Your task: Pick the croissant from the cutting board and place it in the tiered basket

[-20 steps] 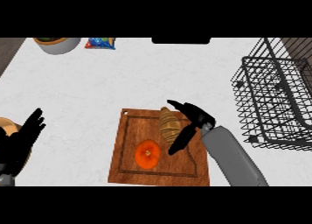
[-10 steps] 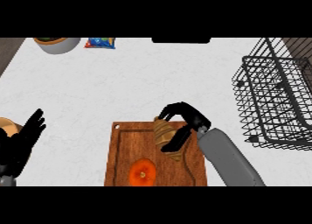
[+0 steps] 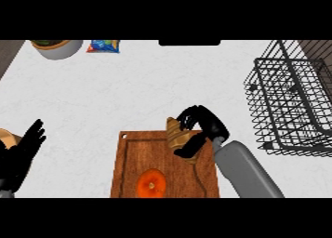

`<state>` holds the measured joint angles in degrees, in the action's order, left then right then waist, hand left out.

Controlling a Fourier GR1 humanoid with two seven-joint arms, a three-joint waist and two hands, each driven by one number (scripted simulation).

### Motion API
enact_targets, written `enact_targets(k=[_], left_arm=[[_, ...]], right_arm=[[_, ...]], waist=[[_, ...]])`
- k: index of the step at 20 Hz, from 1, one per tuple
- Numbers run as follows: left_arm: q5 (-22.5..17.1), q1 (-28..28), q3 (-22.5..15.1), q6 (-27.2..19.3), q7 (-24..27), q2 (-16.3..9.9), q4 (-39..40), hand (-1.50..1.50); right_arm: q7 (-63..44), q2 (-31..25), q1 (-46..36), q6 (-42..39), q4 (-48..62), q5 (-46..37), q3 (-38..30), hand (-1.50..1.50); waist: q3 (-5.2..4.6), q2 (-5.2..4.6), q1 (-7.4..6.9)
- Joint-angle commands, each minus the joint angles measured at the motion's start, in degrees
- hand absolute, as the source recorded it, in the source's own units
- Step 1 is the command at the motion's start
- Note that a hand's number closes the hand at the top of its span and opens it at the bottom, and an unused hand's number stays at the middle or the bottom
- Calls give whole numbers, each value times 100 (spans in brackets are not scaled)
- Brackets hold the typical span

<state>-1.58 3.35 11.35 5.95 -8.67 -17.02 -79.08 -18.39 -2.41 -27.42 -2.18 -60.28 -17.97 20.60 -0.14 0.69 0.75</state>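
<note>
A golden-brown croissant [image 3: 175, 135] lies at the far right end of the wooden cutting board [image 3: 130, 162]. My right hand [image 3: 202, 124] is curled round it, fingers over its top and thumb below, hiding much of it. The black wire tiered basket [image 3: 292, 102] stands to the right, apart from the hand. My left hand [image 3: 17, 155] rests open at the lower left, fingers up.
An orange round item [image 3: 151, 183] sits on the board's near part. A grey bowl [image 3: 57, 48] and a blue packet [image 3: 103, 45] lie at the far left. A tan object [image 3: 2, 135] shows beside the left hand. A dark strip [image 3: 189, 42] runs along the counter's far edge.
The right hand's fingers went from spread over the croissant to curled round it. The board now sits lower in the view. The left hand stayed put.
</note>
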Motion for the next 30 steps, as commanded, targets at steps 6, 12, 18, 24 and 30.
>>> enact_targets(k=[6, 12, 18, 24, 30], left_arm=[[-3, 314, 105, -78, 12, 21, 2, 0], [-85, 276, 268, -59, -53, -105, 23, 0], [-21, 396, 156, -50, 152, 35, -47, 0], [-282, -89, 281, 252, -143, -188, 29, 0], [-1, 226, 75, 141, 3, 59, -234, 0]], right_arm=[[-2083, 41, 151, 1336, -1395, -2778, 1846, 150], [-3891, 142, 8, 1260, -3061, -4238, 2254, 150], [-5278, -94, 408, 95, -5337, -5333, 2527, 150], [-5435, -19, 667, -1124, -6886, -5690, 2116, 150], [-4087, -230, 498, -691, -6297, -5337, 708, 150]], waist=[[-35, 276, 349], [-16, 225, 465], [2, 85, 285], [8, -24, 58], [14, -66, -98]])
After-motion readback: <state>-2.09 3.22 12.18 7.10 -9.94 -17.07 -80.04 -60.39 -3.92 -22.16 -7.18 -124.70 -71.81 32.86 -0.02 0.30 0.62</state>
